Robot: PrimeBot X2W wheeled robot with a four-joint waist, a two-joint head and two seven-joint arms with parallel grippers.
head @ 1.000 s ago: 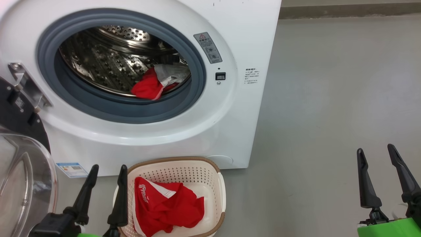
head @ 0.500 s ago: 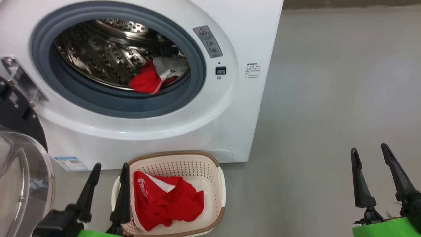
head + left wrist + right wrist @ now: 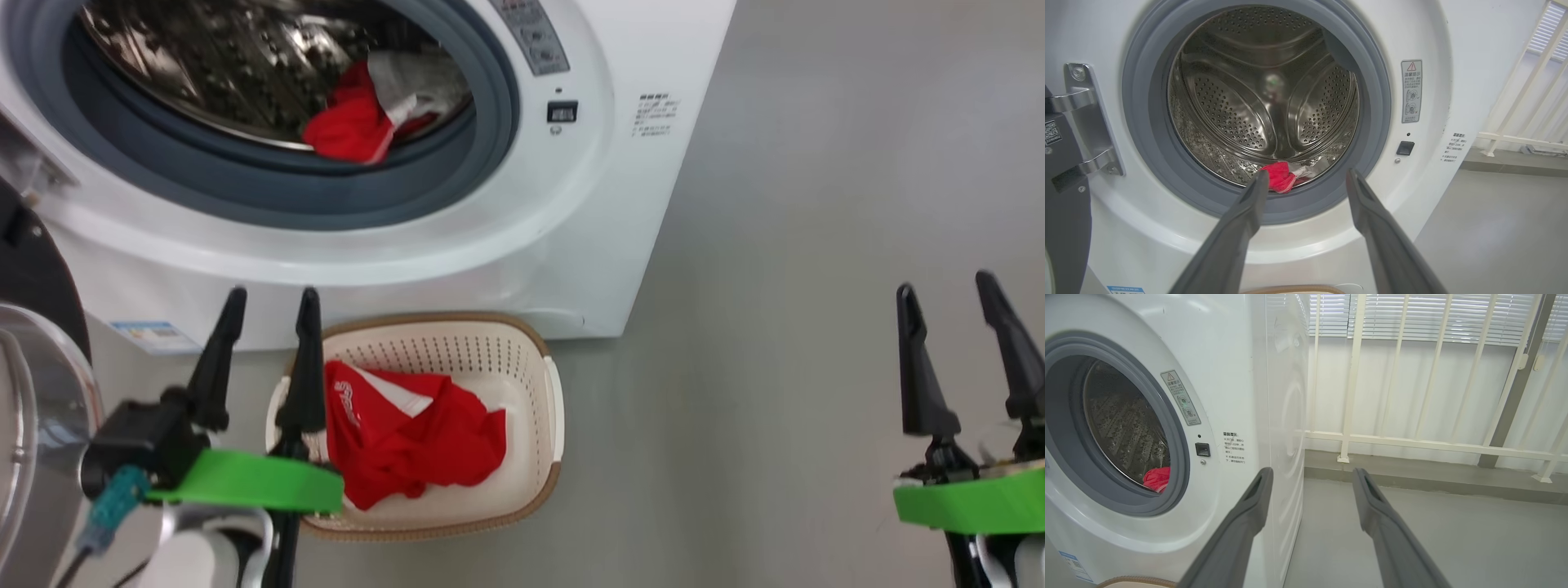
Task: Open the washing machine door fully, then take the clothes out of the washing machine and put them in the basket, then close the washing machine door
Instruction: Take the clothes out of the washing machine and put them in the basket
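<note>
Two piles of clothes: red shirt [image 3: 416, 445] in basket [image 3: 441, 353], red-and-grey clothes [image 3: 351, 122] at the drum's front lip inside washer [image 3: 620, 204]. Basket is on floor [image 3: 775, 245] just in front of washer's bottom edge, under the opening. Door [image 3: 33, 359] is swung open at the left, its glass bowl just beside left gripper [image 3: 272, 296]. Grey seal [image 3: 326, 196] lip lies between the grippers and the drum clothes. Railing [image 3: 1349, 396] and blinds [image 3: 1412, 318] are behind washer's right side

vs 1 s ago: head camera has tilted down, so the whole frame shifted and washer's top is cut off. Clothes and basket keep the same layout. Left fingertips were short of basket's far rim, now past it, over washer's base. More of both green wrists shows

Left gripper: fingers spread wide, empty, hovering over basket's left rim, its wrist view aimed at the drum's lower edge. Right gripper [image 3: 945, 284]: spread wide, empty, over floor well right of washer
</note>
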